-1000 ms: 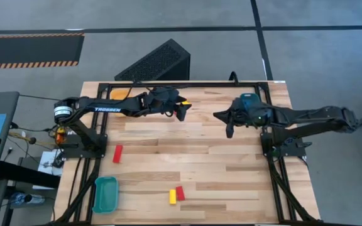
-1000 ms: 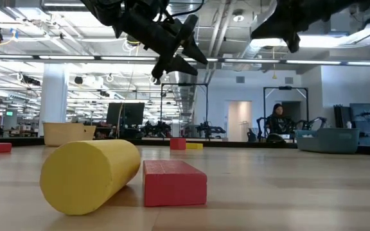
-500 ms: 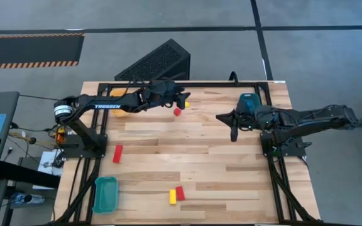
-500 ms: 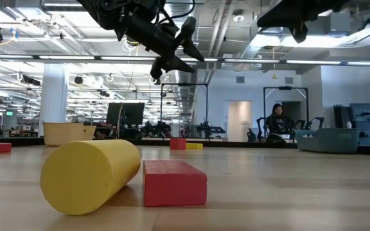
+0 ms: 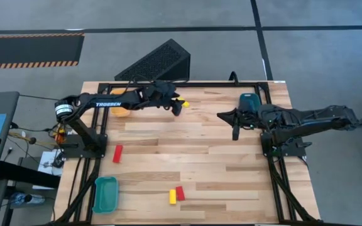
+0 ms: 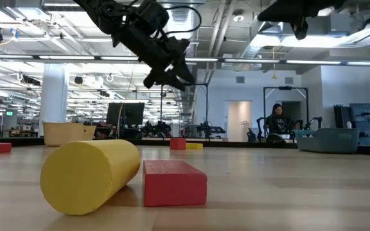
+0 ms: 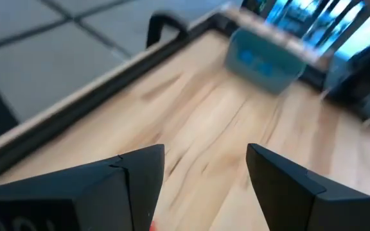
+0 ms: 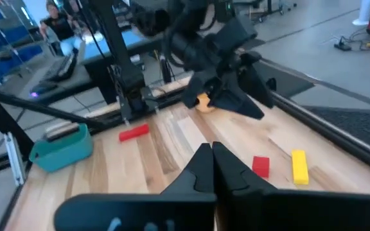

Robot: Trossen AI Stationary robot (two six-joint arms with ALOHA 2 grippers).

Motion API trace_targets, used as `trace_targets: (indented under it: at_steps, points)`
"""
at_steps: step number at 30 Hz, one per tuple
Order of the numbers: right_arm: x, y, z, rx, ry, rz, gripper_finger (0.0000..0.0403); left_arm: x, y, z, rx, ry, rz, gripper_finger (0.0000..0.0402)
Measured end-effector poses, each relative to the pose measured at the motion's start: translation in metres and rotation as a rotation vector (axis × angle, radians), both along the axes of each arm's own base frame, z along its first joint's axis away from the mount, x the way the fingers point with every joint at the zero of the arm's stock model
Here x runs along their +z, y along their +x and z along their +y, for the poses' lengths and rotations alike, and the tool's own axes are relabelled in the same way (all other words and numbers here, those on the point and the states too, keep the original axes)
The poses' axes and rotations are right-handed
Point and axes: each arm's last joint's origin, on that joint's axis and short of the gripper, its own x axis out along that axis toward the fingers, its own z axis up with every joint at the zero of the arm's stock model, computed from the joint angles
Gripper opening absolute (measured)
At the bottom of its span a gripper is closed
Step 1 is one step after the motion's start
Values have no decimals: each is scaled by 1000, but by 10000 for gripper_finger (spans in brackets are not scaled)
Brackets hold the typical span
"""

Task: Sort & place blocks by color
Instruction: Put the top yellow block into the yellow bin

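My left gripper (image 5: 177, 108) (image 7: 204, 173) is open and hovers high over the table's far middle (image 6: 174, 72), touching nothing. Just below and beside it lie a yellow bar (image 5: 184, 103) (image 8: 299, 165) and a red cube (image 8: 260, 165); the high view hides the cube under the gripper. Further blocks rest flat on the table: a red bar (image 5: 117, 153) at the left, and a yellow cylinder (image 5: 173, 196) (image 6: 88, 174) beside a red block (image 5: 180, 193) (image 6: 174, 183) near the front edge. My right gripper (image 5: 234, 130) (image 8: 212, 160) is shut and raised at the right.
A teal tray (image 5: 105, 193) sits at the near left corner and another teal tray (image 5: 249, 100) at the far right, beside my right arm. An orange tray (image 5: 119, 105) lies partly under my left arm. The black frame (image 5: 187, 83) borders the far edge.
My left gripper drew back toward the table's far left, uncovering the red cube, then swung slightly left and nearer over it, turning as it went. My right gripper drifted slightly toward the right edge. The blocks stayed where they were.
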Motion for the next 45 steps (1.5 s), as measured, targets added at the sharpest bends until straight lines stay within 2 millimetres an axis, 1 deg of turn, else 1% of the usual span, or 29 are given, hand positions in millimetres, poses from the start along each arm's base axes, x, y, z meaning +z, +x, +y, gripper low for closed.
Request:
trace_targets:
  at_steps: [6, 10, 12, 17, 22, 27, 29, 30, 32, 35, 38, 41, 45]
  points:
    - [-9, 12, -4, -13, 24, 46, 13, -8, -7, 5, -42, 22, 113, 206]
    - [-15, 23, -5, -26, 54, 55, 11, -13, -10, 16, -98, 48, 139, 206]
    - [-16, 27, -5, -28, 57, 42, 7, -15, -13, 23, -122, 49, 147, 206]
    - [-9, 33, -9, -97, 48, -49, 3, -13, -25, 48, -153, 92, 134, 206]
    - [-6, 32, -26, -188, 43, -81, 9, -12, -42, 72, -276, 127, 101, 206]
    - [-5, 31, -39, -221, 101, -115, 8, -11, -59, 93, -312, 193, 106, 206]
    - [-6, 31, -43, -244, 135, -129, 7, -18, -59, 103, -320, 211, 97, 206]
    - [-7, 32, -45, -254, 148, -132, 6, -24, -60, 108, -328, 192, 94, 206]
    - [-10, 34, -46, -265, 168, -127, 4, -37, -57, 116, -360, 164, 71, 206]
    - [-12, 36, -47, -270, 174, -119, 5, -46, -48, 127, -387, 113, 89, 206]
    - [-15, 38, -48, -294, 172, -101, 5, -46, -37, 138, -430, 144, 126, 206]
    - [-15, 37, -53, -351, 167, -107, 5, -51, -28, 149, -481, 165, 181, 206]
    - [-15, 35, -60, -398, 191, -122, 5, -54, -20, 164, -536, 144, 254, 206]
